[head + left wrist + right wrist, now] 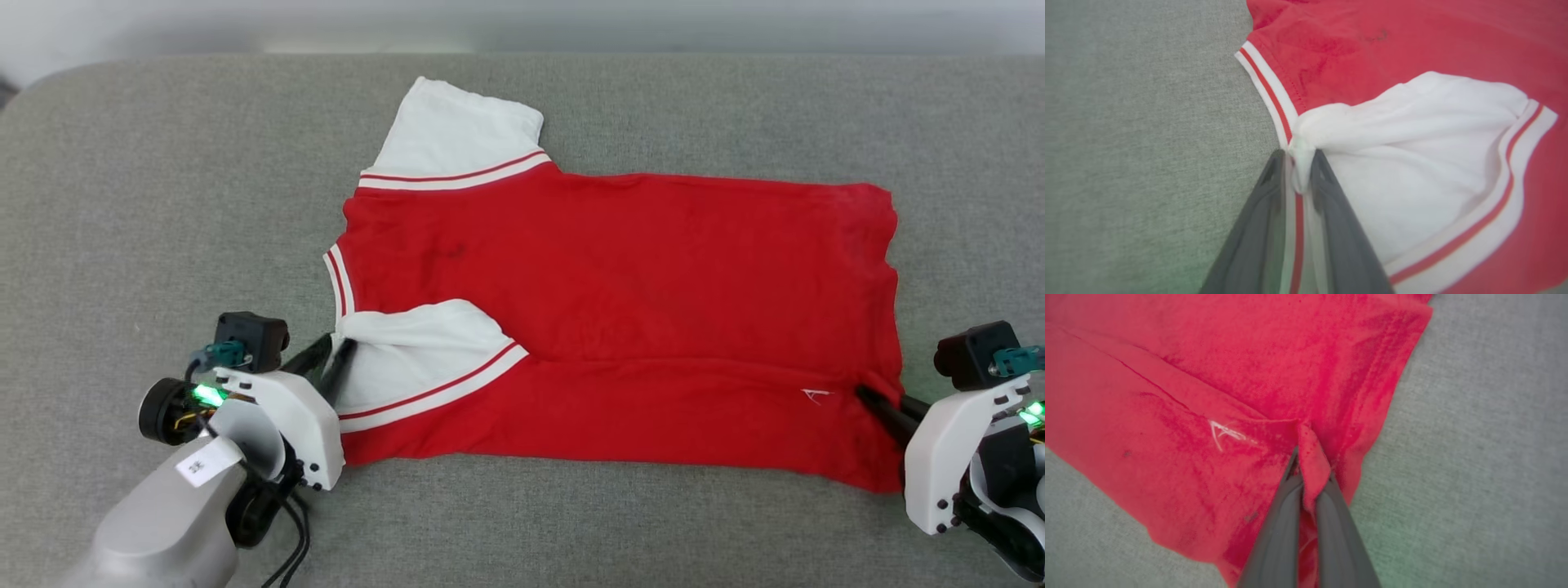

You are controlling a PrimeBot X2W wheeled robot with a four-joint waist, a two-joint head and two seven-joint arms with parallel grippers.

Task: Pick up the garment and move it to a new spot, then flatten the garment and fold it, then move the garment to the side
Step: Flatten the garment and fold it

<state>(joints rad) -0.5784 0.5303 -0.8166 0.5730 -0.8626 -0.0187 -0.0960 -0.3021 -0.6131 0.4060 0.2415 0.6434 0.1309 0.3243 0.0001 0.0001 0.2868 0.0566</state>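
Left claw [339, 345] and right claw [863, 394] pinch the garment [620, 269] on grey fabric surface [163, 204].

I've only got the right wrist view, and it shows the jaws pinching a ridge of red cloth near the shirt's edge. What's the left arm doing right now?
Observer: The left gripper is gripping the garment too. Its jaws are closed on bunched white cloth where the near sleeve meets the striped neckline.
Operator: Is that sleeve spread out or tucked in?
Observer: Tucked in. It lies folded over the red body, with its striped cuff toward the middle of the shirt.
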